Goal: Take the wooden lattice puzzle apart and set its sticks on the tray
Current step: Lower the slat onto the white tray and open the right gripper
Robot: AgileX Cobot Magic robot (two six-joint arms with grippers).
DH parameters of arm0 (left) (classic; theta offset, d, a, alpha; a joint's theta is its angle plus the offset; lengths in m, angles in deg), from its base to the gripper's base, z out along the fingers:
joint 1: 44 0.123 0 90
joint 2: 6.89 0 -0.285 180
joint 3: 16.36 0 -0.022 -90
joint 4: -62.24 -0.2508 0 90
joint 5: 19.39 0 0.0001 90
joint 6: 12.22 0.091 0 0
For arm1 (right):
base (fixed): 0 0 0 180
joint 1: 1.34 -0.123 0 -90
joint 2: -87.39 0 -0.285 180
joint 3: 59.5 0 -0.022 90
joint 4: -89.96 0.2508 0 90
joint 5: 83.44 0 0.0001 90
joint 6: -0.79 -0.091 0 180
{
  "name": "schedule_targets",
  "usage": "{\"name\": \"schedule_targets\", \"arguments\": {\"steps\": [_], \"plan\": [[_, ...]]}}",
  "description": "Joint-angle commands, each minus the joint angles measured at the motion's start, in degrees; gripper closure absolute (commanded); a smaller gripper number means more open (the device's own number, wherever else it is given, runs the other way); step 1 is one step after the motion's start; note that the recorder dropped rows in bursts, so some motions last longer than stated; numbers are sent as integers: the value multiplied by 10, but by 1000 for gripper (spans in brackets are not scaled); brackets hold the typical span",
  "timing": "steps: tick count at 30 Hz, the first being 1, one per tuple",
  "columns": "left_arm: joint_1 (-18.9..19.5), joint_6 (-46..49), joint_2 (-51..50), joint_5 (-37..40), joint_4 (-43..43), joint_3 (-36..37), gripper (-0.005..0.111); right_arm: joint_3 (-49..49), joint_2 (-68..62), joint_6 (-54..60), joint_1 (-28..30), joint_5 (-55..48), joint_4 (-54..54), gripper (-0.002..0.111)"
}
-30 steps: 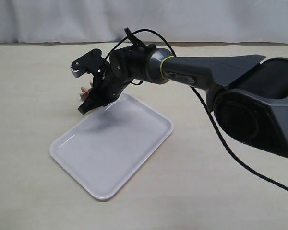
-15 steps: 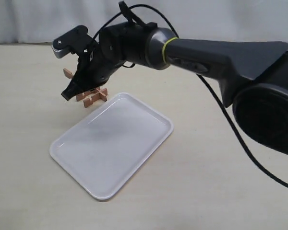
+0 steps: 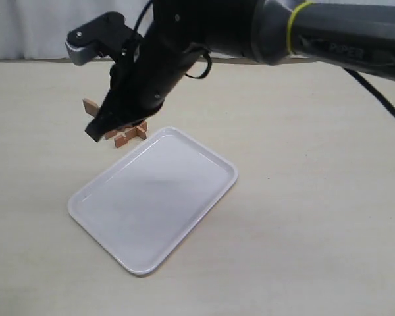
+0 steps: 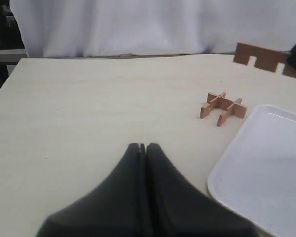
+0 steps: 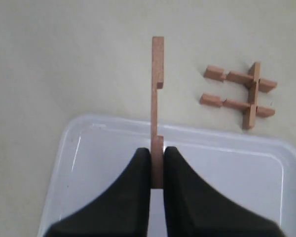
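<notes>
Since the right gripper [image 5: 157, 155] is clamped on just one end of a stick [image 5: 158, 89], the notched length pokes out free — handy for laying it flat on the tray [image 3: 184, 197], I'd guess. It's held up in the air off the tray's 11 o'clock side. The wooden lattice puzzle [image 3: 127, 134] sits on the table [image 3: 303, 230] just beside that corner. Meanwhile the left gripper [image 4: 142, 148] is pinched together on nothing, well apart — probably just keeping clear.

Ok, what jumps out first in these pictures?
The right gripper, shut on one notched stick, holds it in the air near the tray. Beside the tray, the rest of the wooden lattice puzzle lies on the table, three pieces interlocked.
</notes>
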Motion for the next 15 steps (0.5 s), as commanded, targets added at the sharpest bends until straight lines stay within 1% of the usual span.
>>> {"name": "schedule_targets", "arguments": {"steps": [1, 5, 8, 11, 15], "plan": [[0, -2, 1, -5, -2, 2, 107, 133, 52, 16, 0, 88, 4, 104], [0, -2, 1, -5, -2, 2, 107, 233, 78, 31, 0, 171, 34, 104], [0, -2, 1, -5, -2, 2, 107, 285, 82, 55, 0, 230, 87, 104], [0, -2, 1, -5, -2, 2, 107, 308, 67, 60, 0, 249, 145, 104], [0, -2, 1, -5, -2, 2, 107, 308, 40, 60, -7, 244, 149, 104]]}}
